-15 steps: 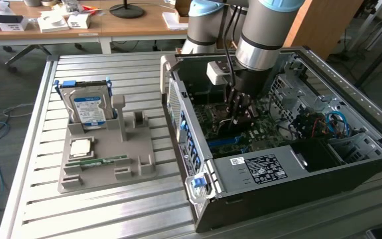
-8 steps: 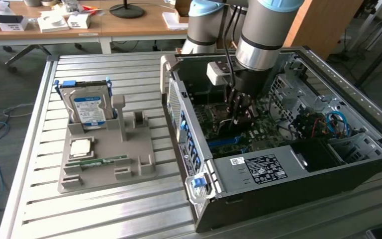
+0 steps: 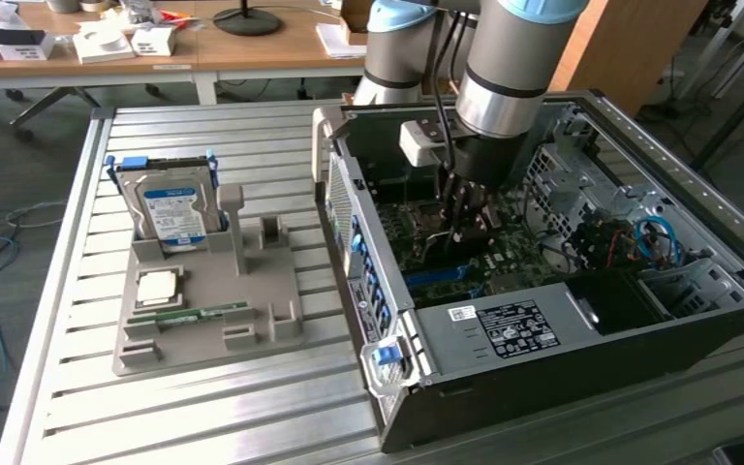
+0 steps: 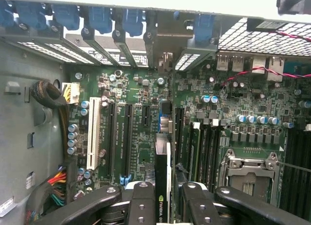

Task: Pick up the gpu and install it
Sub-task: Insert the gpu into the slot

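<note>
We see the gripper (image 3: 467, 221) clenched on the gpu (image 4: 163, 166), holding the card on edge over the motherboard (image 4: 136, 137) inside the open computer case (image 3: 566, 334) at the exterior view's right, seemingly so that its connector lines up with an expansion slot.

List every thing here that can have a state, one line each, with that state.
computer case: lying on its side, side panel off.
gpu: held on edge inside the computer case, over the motherboard.
gripper: shut on the gpu.
hard drive: standing upright in the grey holder.
memory stick: standing on its long edge in the grey holder.
</note>
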Robot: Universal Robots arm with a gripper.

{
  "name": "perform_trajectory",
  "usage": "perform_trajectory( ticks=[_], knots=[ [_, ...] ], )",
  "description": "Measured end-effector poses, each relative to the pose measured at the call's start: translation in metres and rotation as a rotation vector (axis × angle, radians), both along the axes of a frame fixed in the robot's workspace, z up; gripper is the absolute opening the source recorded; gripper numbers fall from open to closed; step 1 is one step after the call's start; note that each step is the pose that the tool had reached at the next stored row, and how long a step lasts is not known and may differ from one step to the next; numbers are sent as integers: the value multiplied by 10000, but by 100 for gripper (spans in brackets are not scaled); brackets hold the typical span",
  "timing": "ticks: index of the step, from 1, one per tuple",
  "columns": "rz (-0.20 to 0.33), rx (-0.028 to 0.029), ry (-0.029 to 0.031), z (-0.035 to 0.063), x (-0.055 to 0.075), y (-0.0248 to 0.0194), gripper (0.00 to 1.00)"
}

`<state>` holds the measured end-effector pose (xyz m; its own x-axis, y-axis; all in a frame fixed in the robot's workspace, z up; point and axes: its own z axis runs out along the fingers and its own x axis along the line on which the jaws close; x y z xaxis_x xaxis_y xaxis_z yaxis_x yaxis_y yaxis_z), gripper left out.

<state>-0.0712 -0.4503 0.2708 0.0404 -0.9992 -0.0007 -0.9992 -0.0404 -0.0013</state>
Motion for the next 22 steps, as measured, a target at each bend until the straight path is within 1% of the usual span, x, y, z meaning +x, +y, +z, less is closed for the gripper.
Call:
perform_trajectory(
  ticks=[3, 18, 22],
  knots=[
    [-3, -6, -1, 0, -2, -1, 26],
    [71, -4, -43, -3, 5, 0, 26],
    [129, -3, -84, -4, 6, 0, 26]
  ],
)
